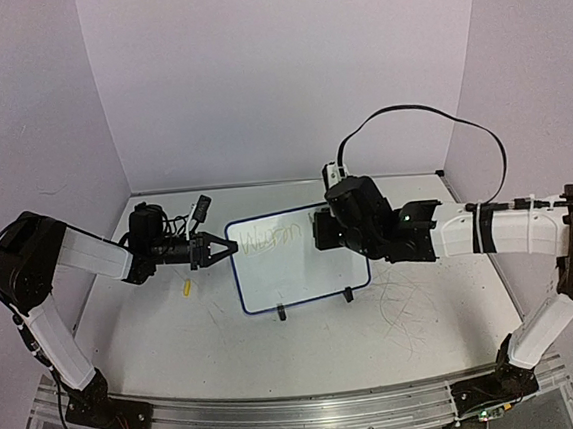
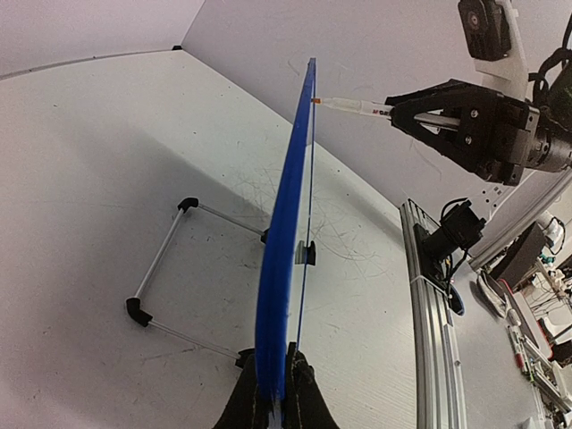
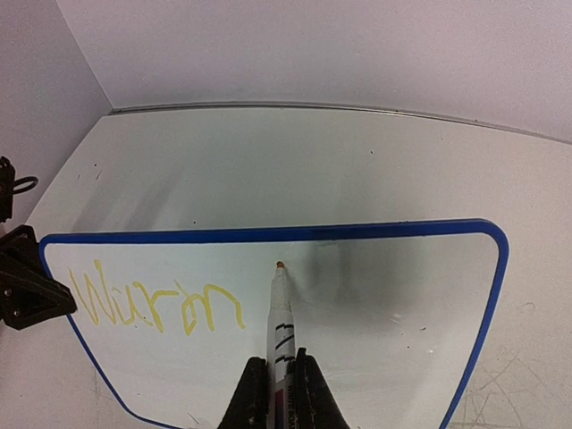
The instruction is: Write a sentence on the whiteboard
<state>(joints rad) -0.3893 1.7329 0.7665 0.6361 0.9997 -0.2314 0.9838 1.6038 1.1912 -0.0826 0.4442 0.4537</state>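
The whiteboard (image 1: 296, 269) stands tilted on its feet mid-table, blue-framed. My left gripper (image 1: 225, 248) is shut on its left edge; in the left wrist view the board (image 2: 284, 232) runs edge-on out of the closed gripper (image 2: 279, 393). My right gripper (image 3: 279, 380) is shut on a white marker (image 3: 282, 308). The marker's orange tip is at the board surface (image 3: 402, 304), just right of the sentence (image 3: 156, 304), which is one yellow word near the board's upper left. From above, the right gripper (image 1: 320, 230) hovers over the board's upper right and the writing (image 1: 269, 240) looks faint.
A small yellow object (image 1: 188, 288) lies on the table left of the board. Grey scribbles (image 1: 411, 314) mark the tabletop to its right. The board's wire stand (image 2: 161, 259) juts out behind it. Walls close the back and sides; an aluminium rail (image 1: 284, 415) runs along the near edge.
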